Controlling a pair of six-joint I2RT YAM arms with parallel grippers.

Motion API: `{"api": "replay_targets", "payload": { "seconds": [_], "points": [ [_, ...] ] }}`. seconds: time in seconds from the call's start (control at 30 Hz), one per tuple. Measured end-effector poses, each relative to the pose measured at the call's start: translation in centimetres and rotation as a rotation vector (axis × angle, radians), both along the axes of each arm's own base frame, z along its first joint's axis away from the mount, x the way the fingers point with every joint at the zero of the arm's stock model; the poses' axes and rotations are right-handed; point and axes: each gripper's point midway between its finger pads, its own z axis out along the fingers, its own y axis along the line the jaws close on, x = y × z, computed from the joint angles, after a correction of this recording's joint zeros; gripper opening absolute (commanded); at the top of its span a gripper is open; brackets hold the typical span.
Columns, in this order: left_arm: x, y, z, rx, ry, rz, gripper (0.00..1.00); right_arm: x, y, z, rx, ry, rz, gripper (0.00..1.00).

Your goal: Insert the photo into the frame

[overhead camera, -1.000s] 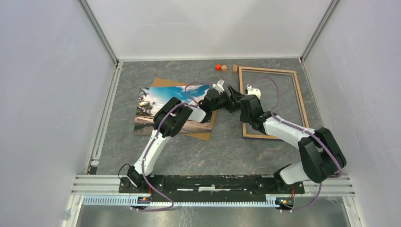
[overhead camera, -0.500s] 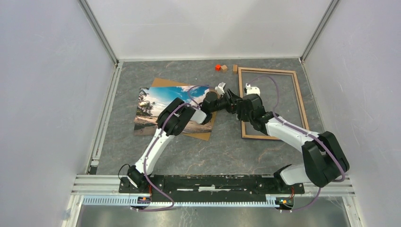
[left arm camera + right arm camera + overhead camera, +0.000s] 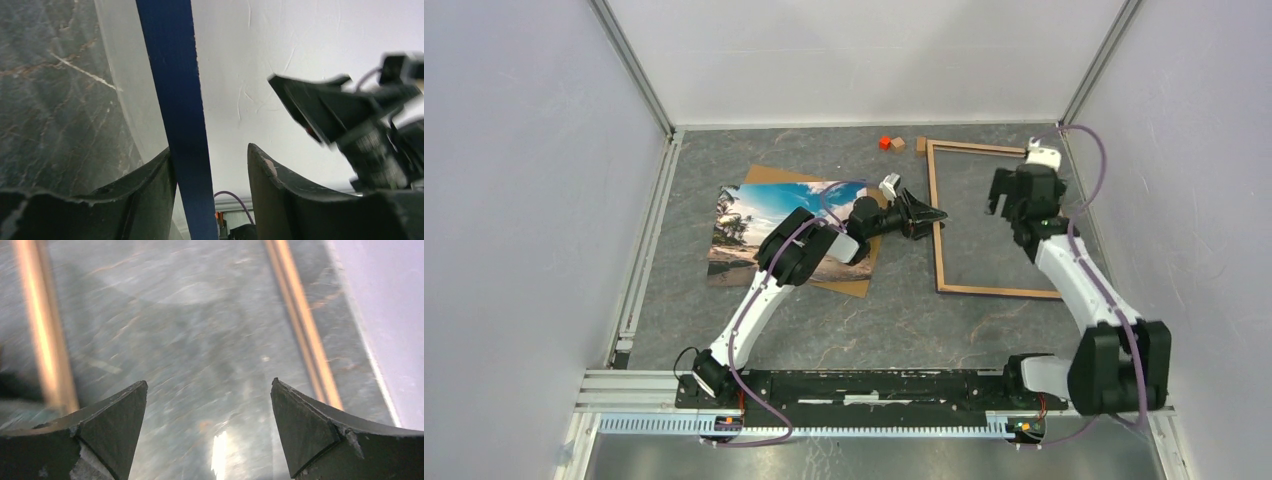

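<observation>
The photo (image 3: 764,215), a beach print, lies flat at the table's left on a brown backing board (image 3: 862,280). The frame (image 3: 999,291), wood side up, lies at the right. My left gripper (image 3: 932,213) reaches across to its left rail. In the left wrist view the rail's blue face (image 3: 175,75) runs between the jaws of that gripper (image 3: 209,147). It touches one finger (image 3: 150,185), and a clear gap separates it from the other finger (image 3: 280,190). My right gripper (image 3: 1014,208) hovers open over the frame's inside. In the right wrist view that gripper (image 3: 209,381) has only tabletop between its fingers, with a wooden rail on each side.
A red block (image 3: 885,142) and two small wooden blocks (image 3: 898,144) sit by the back wall near the frame's far left corner. White walls close in the table on three sides. The right arm's purple cable (image 3: 1084,150) loops near the right wall.
My right gripper opened, let go at the frame's left rail and swung right over the frame's middle. My left gripper narrowed around that rail.
</observation>
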Motion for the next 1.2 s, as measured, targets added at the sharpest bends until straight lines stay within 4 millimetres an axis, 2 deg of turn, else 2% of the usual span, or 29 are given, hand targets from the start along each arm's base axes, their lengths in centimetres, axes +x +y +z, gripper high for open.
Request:
{"api": "replay_targets", "payload": {
  "seconds": [0.1,0.33,0.37,0.53,0.8,0.93,1.2],
  "points": [
    [0.0,0.2,0.6,-0.021,-0.023,-0.005,0.59,2.2,-4.8,-0.8,0.0,0.064,-0.108,0.98],
    [-0.2,0.9,1.0,-0.075,-0.019,-0.02,0.58,6.4,-10.4,-3.7,0.059,0.187,-0.178,0.98],
    [-0.2,0.9,1.2,-0.08,-0.025,-0.022,0.58,7.0,-11.7,-4.5,0.074,0.206,-0.196,0.98],
    [-0.5,0.9,1.5,-0.098,-0.03,-0.04,0.56,7.9,-14.4,-7.0,0.089,0.282,-0.213,0.98],
    [-0.5,0.9,2.1,-0.128,-0.048,-0.049,0.53,9.4,-14.9,-10.2,0.102,0.369,-0.163,0.98],
    [-0.6,0.9,2.2,-0.135,-0.051,-0.051,0.52,9.4,-15.1,-10.6,0.129,0.373,-0.149,0.98],
    [-0.4,1.0,2.8,-0.162,-0.051,-0.06,0.51,8.7,-17.3,-10.7,0.172,0.358,-0.188,0.98]
  ]
}}
